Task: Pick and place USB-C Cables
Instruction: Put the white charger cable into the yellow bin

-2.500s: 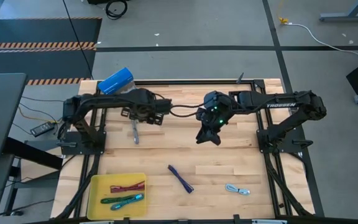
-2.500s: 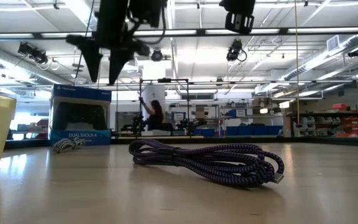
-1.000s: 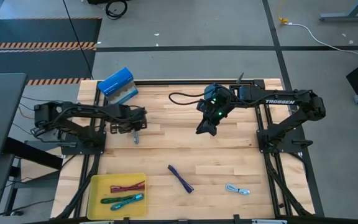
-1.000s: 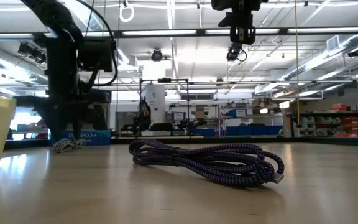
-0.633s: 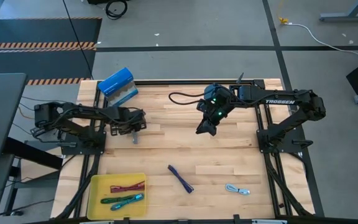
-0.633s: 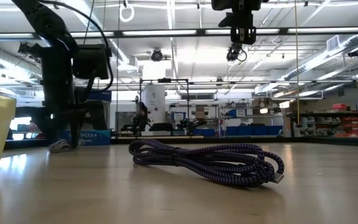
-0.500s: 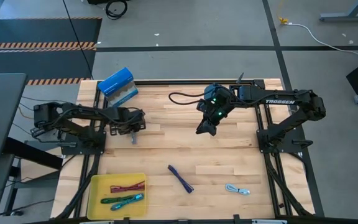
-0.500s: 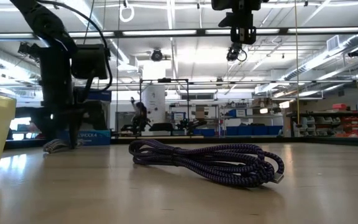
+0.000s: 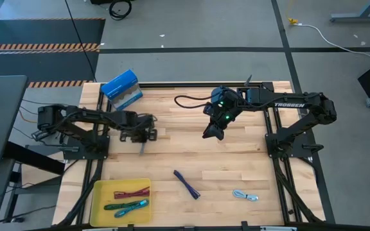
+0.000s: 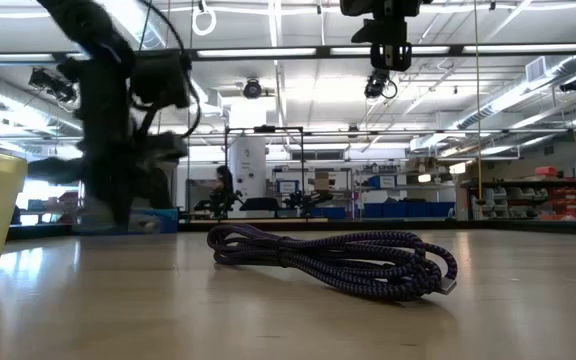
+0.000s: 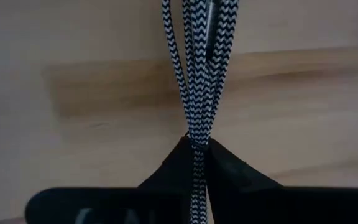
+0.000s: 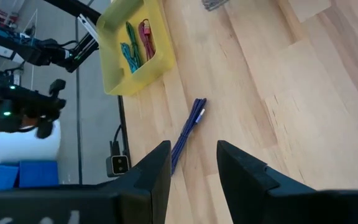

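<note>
Gripping a black-and-white braided cable (image 11: 196,74), the left gripper (image 9: 142,136) is seen beyond the yellow tray (image 9: 99,192); the purple cable (image 9: 186,184) lies right of that tray, and the right gripper (image 9: 213,134) is held open farther beyond.

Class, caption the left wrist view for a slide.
Left end effector shut on a black-and-white braided cable above the wooden table.
</note>
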`<state>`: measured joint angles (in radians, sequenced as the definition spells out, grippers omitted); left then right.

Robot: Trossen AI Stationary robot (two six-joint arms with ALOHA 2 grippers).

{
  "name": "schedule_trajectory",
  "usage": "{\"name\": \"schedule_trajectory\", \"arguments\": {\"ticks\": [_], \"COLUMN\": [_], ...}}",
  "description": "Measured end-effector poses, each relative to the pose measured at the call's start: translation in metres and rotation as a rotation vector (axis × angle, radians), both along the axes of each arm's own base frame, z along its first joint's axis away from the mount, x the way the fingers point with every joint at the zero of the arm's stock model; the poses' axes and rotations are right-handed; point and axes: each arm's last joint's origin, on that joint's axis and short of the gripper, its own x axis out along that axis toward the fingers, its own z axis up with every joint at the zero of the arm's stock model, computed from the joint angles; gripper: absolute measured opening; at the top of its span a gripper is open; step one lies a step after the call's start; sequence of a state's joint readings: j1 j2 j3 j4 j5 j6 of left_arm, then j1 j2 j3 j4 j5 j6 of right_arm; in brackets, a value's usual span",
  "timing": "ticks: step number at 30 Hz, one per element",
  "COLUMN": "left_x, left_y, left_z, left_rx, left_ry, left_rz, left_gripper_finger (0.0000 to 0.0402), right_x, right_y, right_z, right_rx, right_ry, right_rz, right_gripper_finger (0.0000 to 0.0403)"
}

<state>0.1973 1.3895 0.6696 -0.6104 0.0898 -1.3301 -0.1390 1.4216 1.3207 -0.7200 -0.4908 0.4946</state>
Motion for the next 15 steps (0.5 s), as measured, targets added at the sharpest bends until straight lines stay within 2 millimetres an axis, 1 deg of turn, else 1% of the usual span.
{"name": "schedule_trajectory", "arguments": {"ticks": [2,5,9,12,15], "left_x": [0.009,0.021,0.034,0.038,0.038], "left_y": [-0.001,-0.007,-0.019,-0.035,-0.056], "left_z": [0.014,0.039,0.082,0.115,0.147], "left_rx": [0.015,0.031,0.092,0.116,0.144], "left_ry": [-0.033,-0.047,-0.057,-0.067,-0.087], "left_rz": [-0.045,-0.132,-0.267,-0.345,-0.424], "left_gripper_finger": [0.0027,0.0027,0.0027,0.0028,0.0028], "right_x": [0.0,0.0,0.0,-0.002,-0.004], "right_y": [0.0,0.0,0.0,0.0,0.001], "right_z": [0.0,0.0,0.0,-0.001,-0.003], "right_rx": [-0.01,-0.028,-0.049,-0.061,-0.076], "right_ry": [-0.006,-0.016,-0.025,-0.018,-0.005], "right_rz": [0.011,0.028,0.05,0.069,0.097], "right_gripper_finger": [0.0135,0.0135,0.0135,0.0135,0.0135]}}
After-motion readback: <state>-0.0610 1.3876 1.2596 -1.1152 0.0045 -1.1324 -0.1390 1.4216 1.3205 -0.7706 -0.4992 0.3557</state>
